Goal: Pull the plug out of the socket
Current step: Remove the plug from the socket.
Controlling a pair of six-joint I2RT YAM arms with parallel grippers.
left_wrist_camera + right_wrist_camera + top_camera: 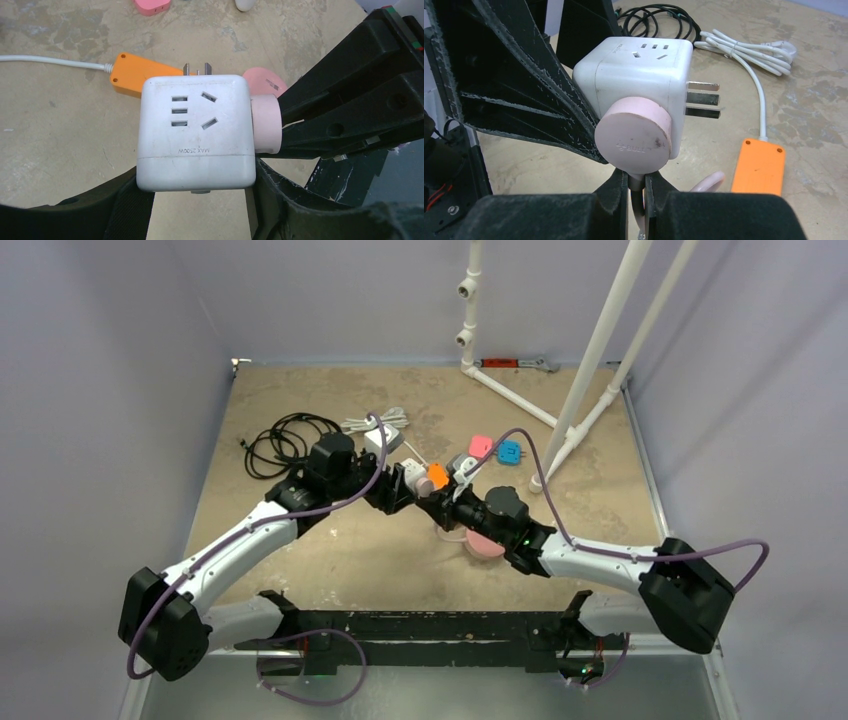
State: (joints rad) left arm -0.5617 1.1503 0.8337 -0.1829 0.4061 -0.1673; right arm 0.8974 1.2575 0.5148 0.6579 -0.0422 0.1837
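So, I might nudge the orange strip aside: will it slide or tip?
Probably slides: the strip lies flat and low on the table. It looks like rigid plastic, so unlikely to flex. Its white cable may drag and swing it.

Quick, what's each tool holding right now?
Left tool: closed on the white cube adapter.
Right tool: closed on the pink plug.

Smooth white plastic on the cube adapter (195,132), shiny metal prongs (703,99), matt orange plastic socket (758,167), rough, mottled desk (60,140).
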